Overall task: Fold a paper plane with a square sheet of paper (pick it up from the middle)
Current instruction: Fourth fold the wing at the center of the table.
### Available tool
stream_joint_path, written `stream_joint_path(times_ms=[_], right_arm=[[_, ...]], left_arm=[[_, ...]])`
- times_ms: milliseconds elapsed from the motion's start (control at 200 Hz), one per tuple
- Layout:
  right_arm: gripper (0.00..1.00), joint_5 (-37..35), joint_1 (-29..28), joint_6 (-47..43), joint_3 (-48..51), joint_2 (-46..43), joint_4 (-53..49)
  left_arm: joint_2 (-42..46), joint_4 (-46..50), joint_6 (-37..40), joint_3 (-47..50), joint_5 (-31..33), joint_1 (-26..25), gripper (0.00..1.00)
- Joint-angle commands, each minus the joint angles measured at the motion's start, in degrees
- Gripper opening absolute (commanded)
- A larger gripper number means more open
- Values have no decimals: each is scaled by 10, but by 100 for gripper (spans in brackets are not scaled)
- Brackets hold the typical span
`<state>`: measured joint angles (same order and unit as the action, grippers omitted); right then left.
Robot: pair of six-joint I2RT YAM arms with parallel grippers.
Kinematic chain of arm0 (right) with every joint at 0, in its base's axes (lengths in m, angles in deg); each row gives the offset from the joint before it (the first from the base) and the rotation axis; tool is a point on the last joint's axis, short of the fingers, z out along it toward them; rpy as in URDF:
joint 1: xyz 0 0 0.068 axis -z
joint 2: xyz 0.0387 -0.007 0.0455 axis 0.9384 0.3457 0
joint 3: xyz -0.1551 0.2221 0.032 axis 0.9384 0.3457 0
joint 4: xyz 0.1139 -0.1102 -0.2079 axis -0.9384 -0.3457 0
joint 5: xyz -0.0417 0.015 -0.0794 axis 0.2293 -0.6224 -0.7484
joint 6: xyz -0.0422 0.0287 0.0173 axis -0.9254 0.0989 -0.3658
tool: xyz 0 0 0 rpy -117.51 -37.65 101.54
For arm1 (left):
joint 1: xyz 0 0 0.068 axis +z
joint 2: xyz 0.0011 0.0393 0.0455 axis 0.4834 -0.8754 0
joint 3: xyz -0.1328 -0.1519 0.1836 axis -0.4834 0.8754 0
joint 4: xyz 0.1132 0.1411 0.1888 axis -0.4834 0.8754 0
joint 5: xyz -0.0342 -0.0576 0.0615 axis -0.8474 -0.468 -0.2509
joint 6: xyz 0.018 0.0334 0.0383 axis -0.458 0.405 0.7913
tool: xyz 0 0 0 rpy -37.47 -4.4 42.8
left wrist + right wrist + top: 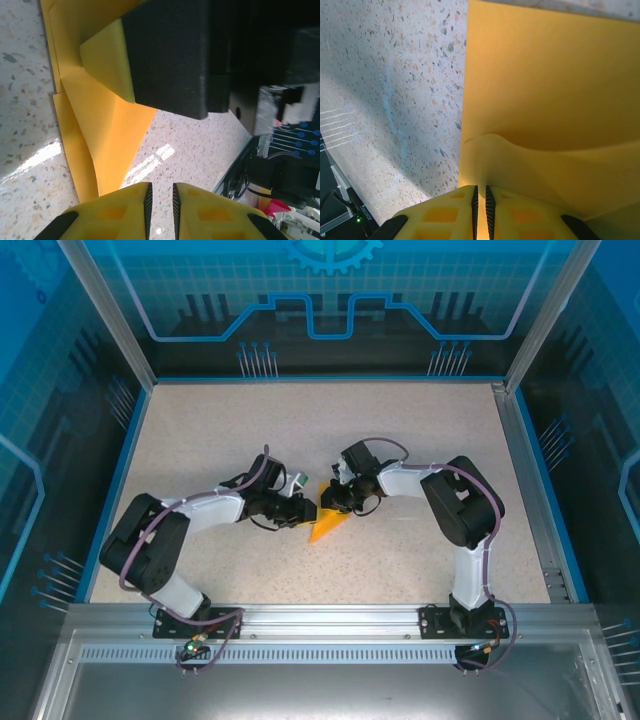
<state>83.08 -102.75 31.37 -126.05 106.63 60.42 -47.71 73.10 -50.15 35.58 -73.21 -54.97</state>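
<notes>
Square sheet of paper (327, 525): folded to an orange triangle; it lies near the middle of the table (250, 430), between my two hands, its sharp tip pointing to 7 o'clock in the top view.
Left hand (302, 508): at about 10 o'clock of the sheet, low over the table; in its wrist view my left hand (160, 195) has the yellow fingers drawn to a thin slit; bare table (200, 155) shows through the slit, and the sheet (105, 130) spreads toward 11 o'clock.
Right hand (332, 502): at 12 o'clock of the sheet; in its wrist view my right hand (480, 192) has its fingers pressed nearly together on a raised fold of the sheet (545, 90); that fold curves up from the flat layer.
Right finger: in the left wrist view one pale finger of my right hand sits against its black block (170, 55) at 12 o'clock.
Table: speckled stone pattern (395, 75), at 9 o'clock of the sheet's straight edge.
</notes>
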Motion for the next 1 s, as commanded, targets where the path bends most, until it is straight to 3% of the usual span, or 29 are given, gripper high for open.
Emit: stream_joint_path(times_ms=[0, 735, 995], right_arm=[[16, -50, -5, -7, 27, 33, -39], [16, -49, -5, -6, 30, 39, -36], [17, -52, -5, -5, 30, 43, -36]], left_arm=[[-35, -20, -9, -21, -37, -15, 22], [-91, -27, -1, 47, -43, -23, 21], [-65, 38, 18, 63, -26, -23, 18]])
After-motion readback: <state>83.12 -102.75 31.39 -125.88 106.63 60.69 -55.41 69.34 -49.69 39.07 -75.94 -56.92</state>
